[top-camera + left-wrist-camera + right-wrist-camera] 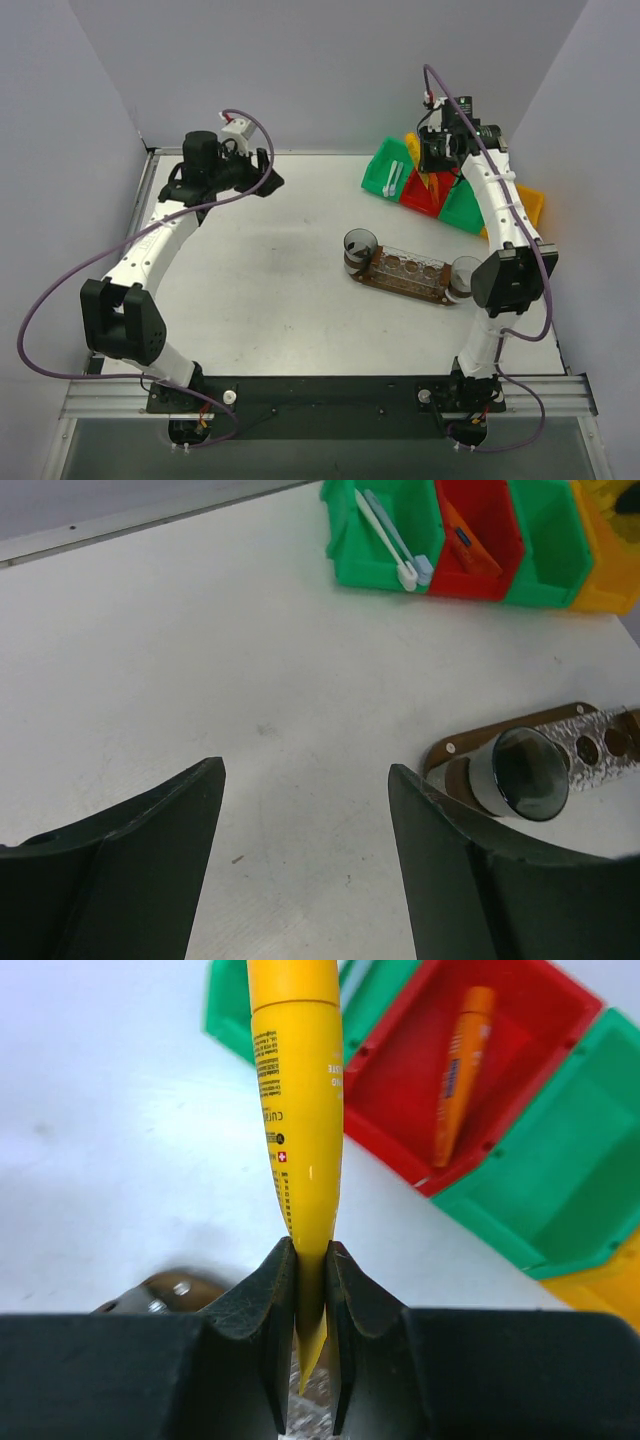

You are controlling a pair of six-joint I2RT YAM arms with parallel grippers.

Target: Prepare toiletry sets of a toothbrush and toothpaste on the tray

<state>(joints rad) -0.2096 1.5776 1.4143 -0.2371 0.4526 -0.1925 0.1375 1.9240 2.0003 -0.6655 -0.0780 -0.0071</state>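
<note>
Pinching yellow toothpaste (297, 1100), right end effector (310, 1252) (red bin (400, 1070) beside)

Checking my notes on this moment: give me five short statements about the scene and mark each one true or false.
1. The right gripper is shut on a yellow tube. True.
2. The left gripper holds a toothbrush. False: it is open and empty.
3. An orange tube lies in the red bin. True.
4. The toothbrushes lie on the tray. False: they lie in a green bin.
5. The tray holds no cup. False: a cup sits on its end.
</note>
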